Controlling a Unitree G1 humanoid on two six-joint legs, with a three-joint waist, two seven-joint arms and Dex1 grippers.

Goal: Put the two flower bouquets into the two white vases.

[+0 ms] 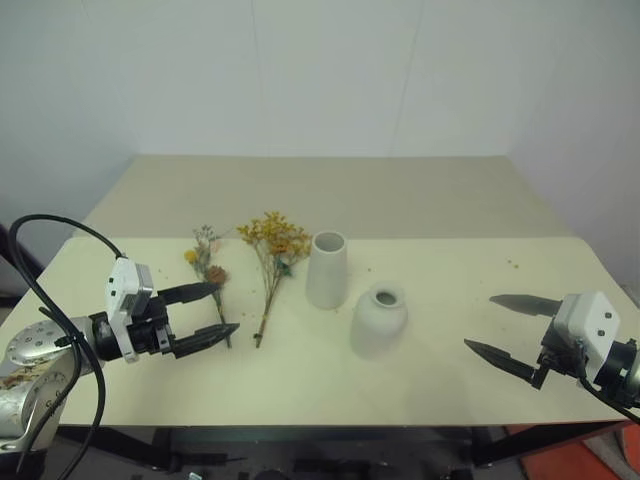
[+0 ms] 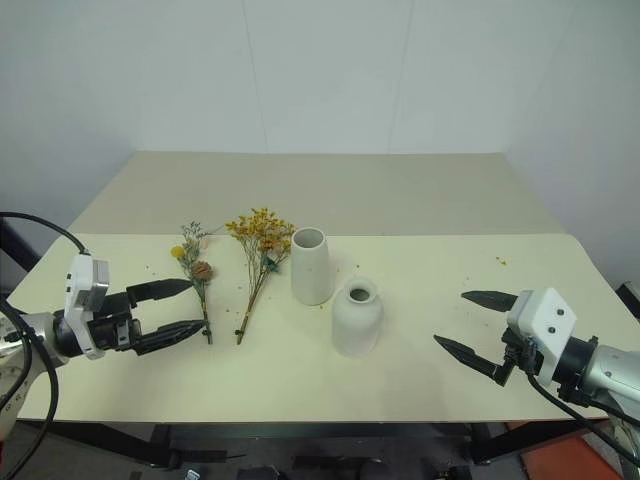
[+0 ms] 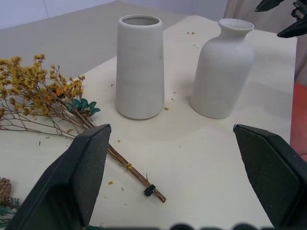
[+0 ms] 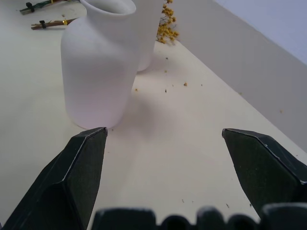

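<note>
The left gripper (image 1: 205, 312) has its jaws apart and empty, nearest to the flowers. The sparse bouquet (image 1: 208, 268) lies on the table (image 1: 450, 380) just past its fingertips, stems toward 6 o'clock. The yellow bouquet (image 1: 272, 262) lies at 3 o'clock from it. The right gripper (image 1: 510, 332), also spread and empty, is well apart, nearer the squat vase (image 1: 379, 321) than the tall vase (image 1: 326, 270).

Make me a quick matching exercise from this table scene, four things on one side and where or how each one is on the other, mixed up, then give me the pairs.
1. yellow bouquet
2. sparse bouquet
3. tall vase
4. squat vase

a. upright, narrow neck, nearest the right gripper
b. lying flat, next to the tall vase
c. upright, wide mouth
d. lying flat by the left gripper

Pairs: 1-b, 2-d, 3-c, 4-a
</note>
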